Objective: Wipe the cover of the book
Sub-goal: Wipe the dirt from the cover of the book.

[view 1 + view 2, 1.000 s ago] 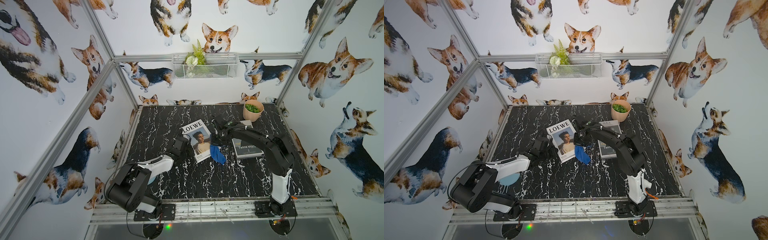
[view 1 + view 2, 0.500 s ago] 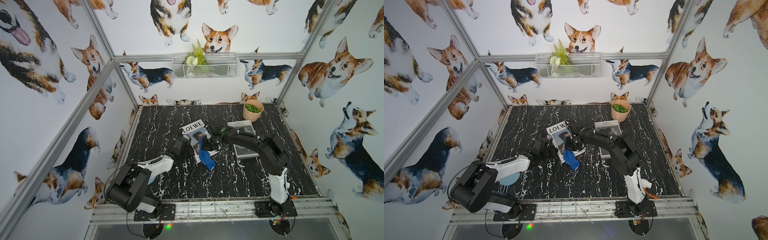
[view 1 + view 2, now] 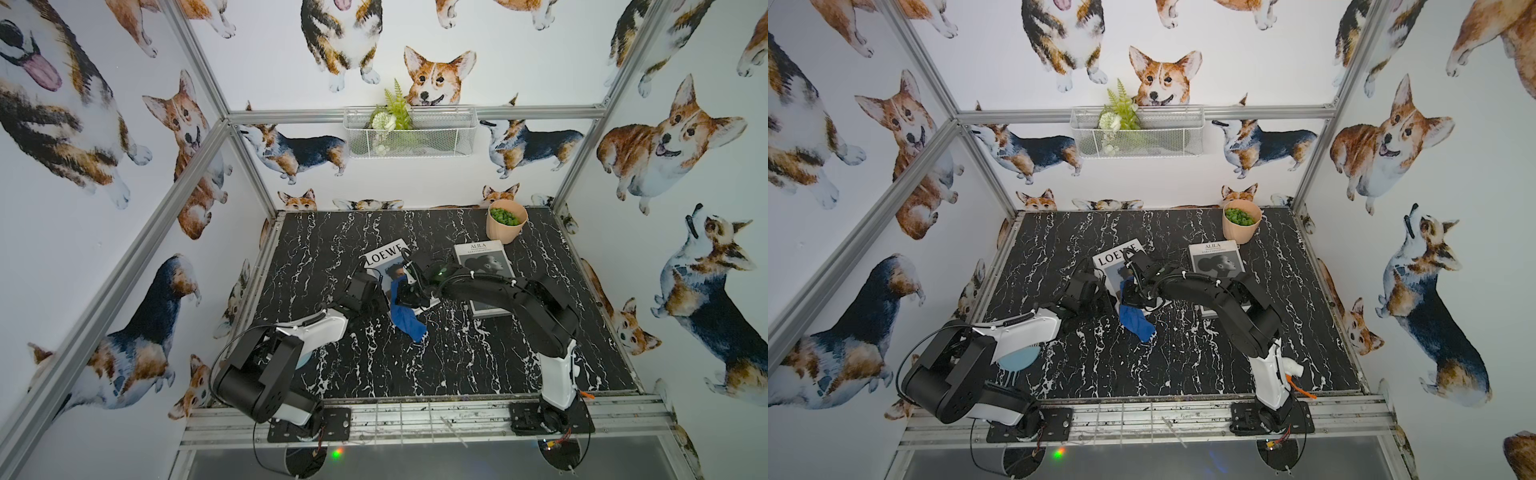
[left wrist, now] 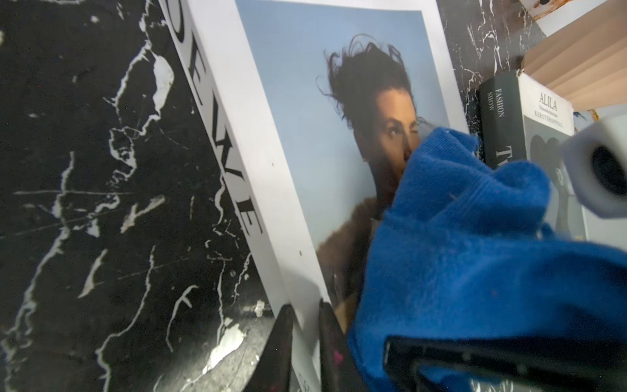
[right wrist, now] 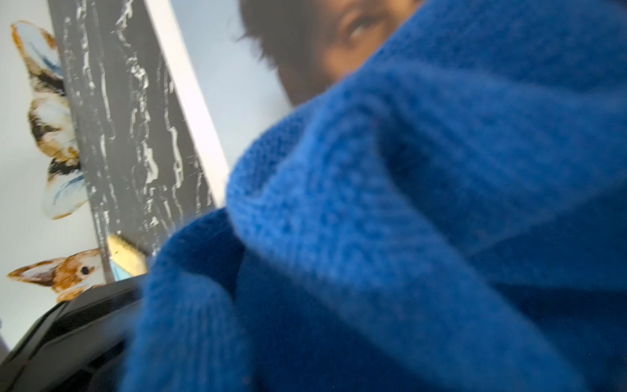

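The white book (image 3: 382,257) titled LOEWE, with a portrait on its cover, lies flat on the black marble table (image 3: 457,357); it shows in both top views (image 3: 1115,259). My left gripper (image 4: 303,307) is shut on the book's near white edge (image 4: 305,135). Low over the cover, my right gripper (image 3: 405,286) is shut on a blue cloth (image 3: 407,320). The cloth rests on the portrait and trails off the near edge onto the table (image 3: 1136,320). In the right wrist view the cloth (image 5: 407,203) hides the fingers, with the cover (image 5: 230,74) behind it.
A second book, ALILA (image 3: 484,262), lies just right of the LOEWE book, partly under my right arm. A peach pot of green plant (image 3: 506,224) stands at the back right. A wire basket (image 3: 409,133) hangs on the back wall.
My right gripper has swept left with the blue cloth, from the table between the two books onto the LOEWE cover. The left gripper has kept its hold on the book's edge.
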### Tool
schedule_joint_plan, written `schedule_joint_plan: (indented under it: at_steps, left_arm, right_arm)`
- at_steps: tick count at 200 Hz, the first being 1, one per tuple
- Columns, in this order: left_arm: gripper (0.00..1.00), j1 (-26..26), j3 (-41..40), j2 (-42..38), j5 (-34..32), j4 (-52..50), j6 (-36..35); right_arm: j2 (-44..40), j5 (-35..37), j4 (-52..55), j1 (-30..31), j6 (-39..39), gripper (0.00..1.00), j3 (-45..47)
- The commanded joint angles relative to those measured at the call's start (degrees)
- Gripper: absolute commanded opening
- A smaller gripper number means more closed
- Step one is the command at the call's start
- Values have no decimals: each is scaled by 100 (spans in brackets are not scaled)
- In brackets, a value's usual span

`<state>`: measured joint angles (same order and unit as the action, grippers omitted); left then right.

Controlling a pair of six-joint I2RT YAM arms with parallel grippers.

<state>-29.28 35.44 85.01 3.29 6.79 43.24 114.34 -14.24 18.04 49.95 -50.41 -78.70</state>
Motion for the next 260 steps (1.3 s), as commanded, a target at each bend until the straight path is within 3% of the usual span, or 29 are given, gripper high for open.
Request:
schedule_joint_plan:
  at_steps: [1,61,81,126,153,172,226,260]
  left_arm:
    - [18,-3,-28,85,-119,-1067,-57]
    - [18,1,-115,-46,-189,-1118,-63]
    - [18,1,-151,-7,-162,-1051,-39]
    - [18,1,-186,42,-126,-970,23]
    - [18,-1,-153,23,-118,-1019,17]
    - [18,1,-125,-5,-130,-1052,6]
    - [18,10,-178,-95,-201,-1120,-37]
    - [18,10,-222,-93,-197,-1083,-20]
  right_arm:
    - [46,-115,1011,30,-251,0,113]
    - [-764,553,1429,-1068,276,0,1129]
    - [-819,415,1347,-1012,276,0,1207]
    - [-314,-152,627,-120,-406,0,880]
    - [-39,-397,455,93,-561,0,644]
    - [-109,-106,765,-102,-310,0,662]
    - [-691,258,1125,-1440,236,0,1403]
    - [-682,170,1065,-1200,169,0,1249]
